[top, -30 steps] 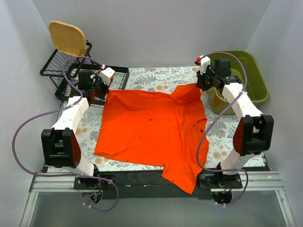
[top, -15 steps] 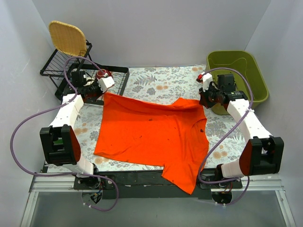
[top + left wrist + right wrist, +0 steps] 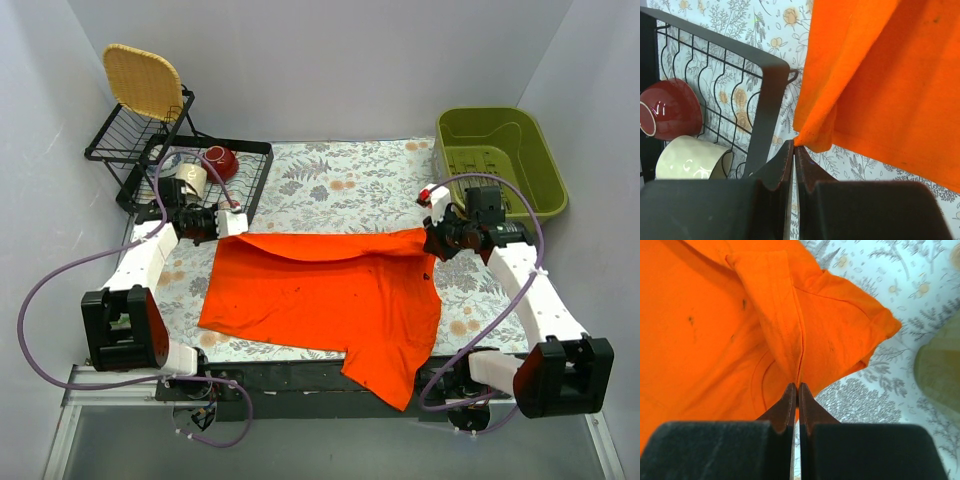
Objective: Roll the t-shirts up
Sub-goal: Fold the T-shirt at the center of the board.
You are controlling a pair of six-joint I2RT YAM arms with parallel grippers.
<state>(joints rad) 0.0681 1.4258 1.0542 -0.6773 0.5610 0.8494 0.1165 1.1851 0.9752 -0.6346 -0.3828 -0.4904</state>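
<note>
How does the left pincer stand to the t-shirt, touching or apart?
Touching. The left wrist view shows the left pincer shut on a corner of the t-shirt, fabric pinched between its tips.

No legible text, label, brand, number or sign found in any view. Noted only a small pale mark on the side of the red bowl [image 3: 670, 107] in the black wire rack [image 3: 767, 100], too blurred to read.

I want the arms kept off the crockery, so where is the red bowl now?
In the top view, the red bowl lies in the black wire rack at the table's far left, next to a cream cup and just beyond the left gripper.
</note>
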